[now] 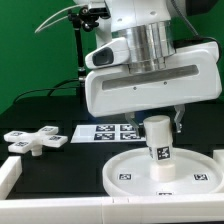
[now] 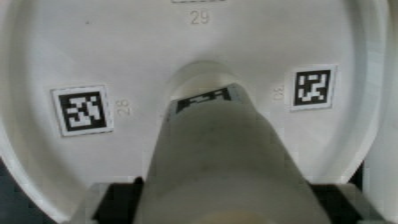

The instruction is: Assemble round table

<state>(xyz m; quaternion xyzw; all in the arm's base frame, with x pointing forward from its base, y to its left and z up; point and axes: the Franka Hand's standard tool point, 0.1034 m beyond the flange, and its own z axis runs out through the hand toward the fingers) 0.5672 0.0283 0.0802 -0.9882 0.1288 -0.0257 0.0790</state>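
Our pincer (image 2: 221, 203) is clamped on the short cylinder leg (image 1: 157, 142), which stands upright at the middle of the round disc (image 1: 120, 165) on the black counter (image 1: 60, 165); we see the cross base (image 1: 35, 140) lying well apart, toward the exterior view's left, beside the marker board (image 1: 105, 131).

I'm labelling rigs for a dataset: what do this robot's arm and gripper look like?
The arm is glossy white, ending in a metallic grey cylinder. Below it the gripper has a broad, rounded white box body. Its fingers are grey. Thin black cables loop beside the arm. No markings on the arm or gripper are legible.
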